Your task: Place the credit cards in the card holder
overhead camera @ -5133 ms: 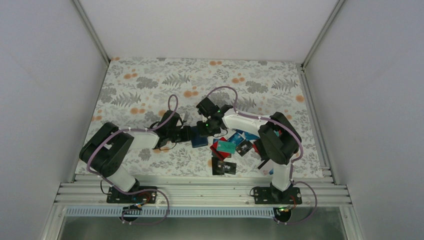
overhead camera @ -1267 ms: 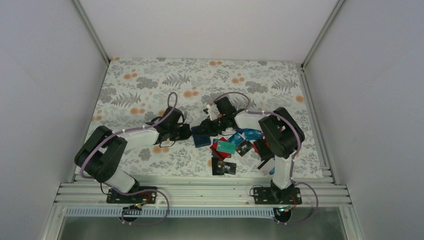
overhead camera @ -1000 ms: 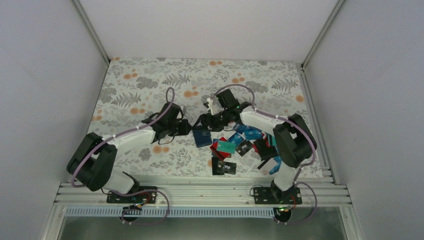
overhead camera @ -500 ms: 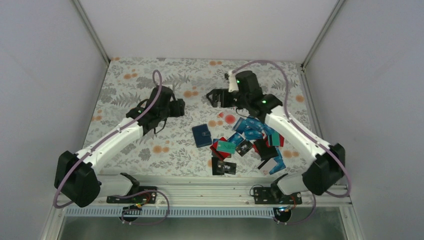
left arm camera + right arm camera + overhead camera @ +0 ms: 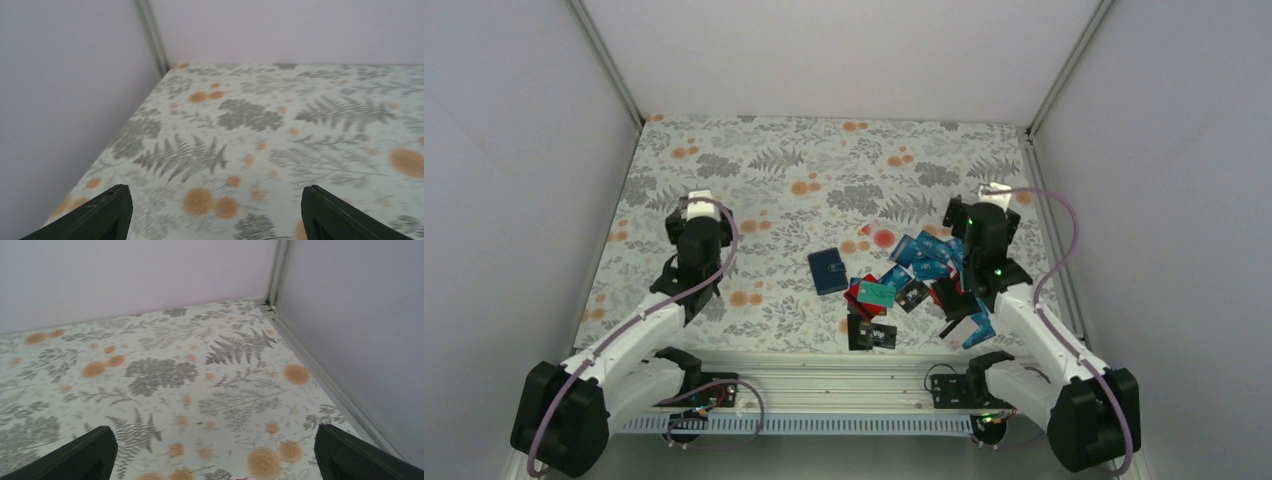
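The card holder [image 5: 827, 271], a dark navy rectangle, lies flat and closed on the flowered table, apart from both arms. To its right the credit cards [image 5: 916, 284] lie in a loose pile of red, blue, teal, black and pale pieces. My left gripper [image 5: 699, 212] is raised over the left part of the table, well left of the holder. Its wrist view shows it open [image 5: 215, 215] with only cloth between the fingers [image 5: 102, 215]. My right gripper [image 5: 986, 205] hangs above the pile's far right edge. It is also open [image 5: 215, 455] and holds nothing.
White walls enclose the table on three sides, with metal corner posts [image 5: 150, 35] [image 5: 276, 272]. A metal rail [image 5: 824, 378] carrying both arm bases runs along the near edge. Both wrist views show only patterned cloth [image 5: 165, 370] and the far corners.
Both arms have drawn back from the card holder, the left one to the left and the right one to the right. Both grippers have opened. The holder stays where it lay.
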